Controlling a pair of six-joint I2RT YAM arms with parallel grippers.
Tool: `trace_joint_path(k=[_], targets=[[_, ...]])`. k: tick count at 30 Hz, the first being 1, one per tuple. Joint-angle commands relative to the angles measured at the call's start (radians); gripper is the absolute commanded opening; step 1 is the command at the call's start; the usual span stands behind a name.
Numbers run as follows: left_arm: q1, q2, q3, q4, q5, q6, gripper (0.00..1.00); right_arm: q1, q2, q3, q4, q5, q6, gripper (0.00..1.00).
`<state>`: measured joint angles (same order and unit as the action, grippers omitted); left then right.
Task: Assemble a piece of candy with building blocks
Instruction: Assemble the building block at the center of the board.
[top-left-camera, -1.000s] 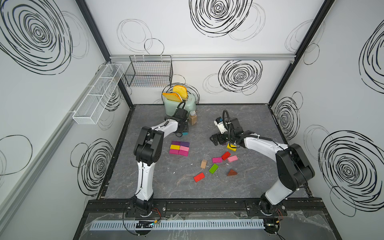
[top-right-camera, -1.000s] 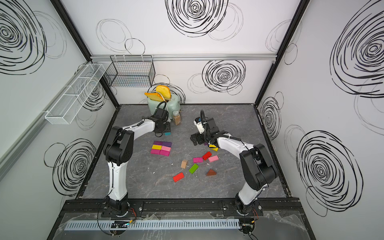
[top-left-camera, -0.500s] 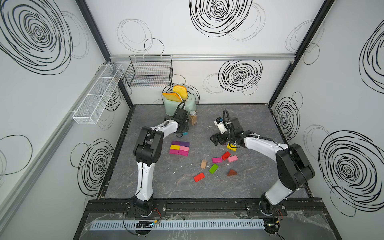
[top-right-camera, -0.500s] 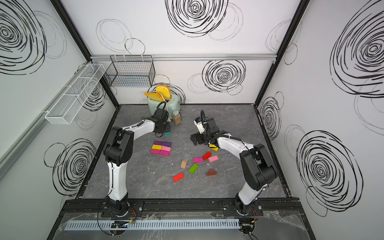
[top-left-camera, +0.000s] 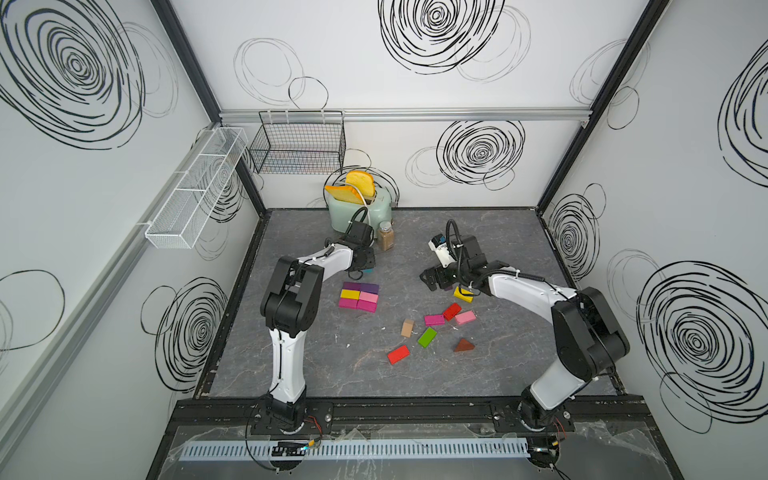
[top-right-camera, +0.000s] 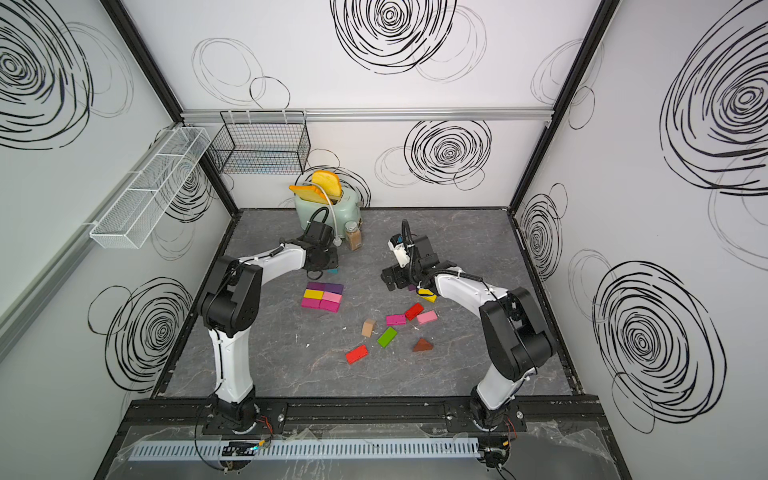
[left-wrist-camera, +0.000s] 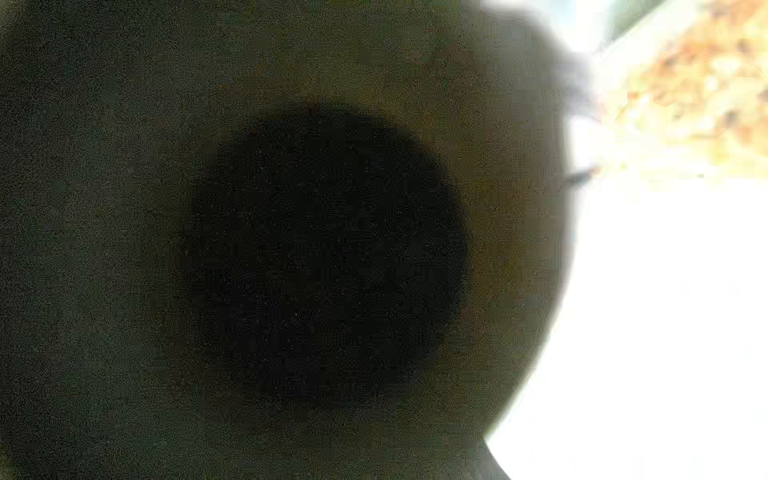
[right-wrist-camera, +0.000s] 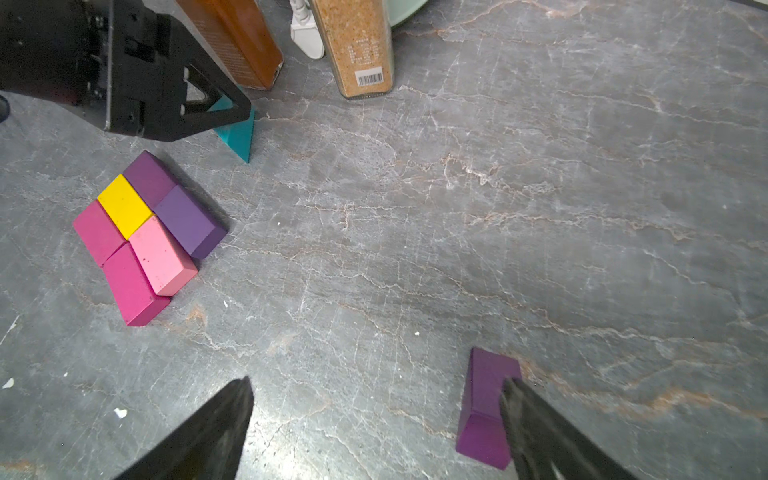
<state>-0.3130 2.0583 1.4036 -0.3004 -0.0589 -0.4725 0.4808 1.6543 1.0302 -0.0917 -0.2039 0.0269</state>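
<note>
Adjoining pink, magenta, yellow, purple bricks (right-wrist-camera: 145, 237)

Bright even light, soft shadows, left wrist view dark, blurred

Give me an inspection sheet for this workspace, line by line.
Surface: grey marbled tabletop, a few white specks.
Job's things: six wooden bricks (purple, yellow, pink, magenta) packed into a rectangle. Loose bricks, a tan block and a brown triangle lie scattered nearer the right arm. Also a teal triangle and a purple block.
Clutter: sandy-brown spice jar, darker brown spice jar, mint toaster holding toast.
Grippers: left gripper at the teal triangle, grip unclear. Right gripper open, purple block beside one finger.
Cables: black cable loops on both wrists; white toaster cord.
Surroundings: white wire shelf, black wire basket, swirl-marked walls.
</note>
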Motion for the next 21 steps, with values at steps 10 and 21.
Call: trace_joint_path(k=[10, 21], targets=[[0.006, -0.055, -0.076, 0.018, 0.072, -0.054, 0.37, -0.004, -0.026, -0.015, 0.017, -0.012, -0.001, 0.96], [0.005, -0.130, -0.195, 0.059, 0.093, -0.090, 0.36, -0.001, -0.026, -0.014, 0.019, -0.020, 0.001, 0.96]])
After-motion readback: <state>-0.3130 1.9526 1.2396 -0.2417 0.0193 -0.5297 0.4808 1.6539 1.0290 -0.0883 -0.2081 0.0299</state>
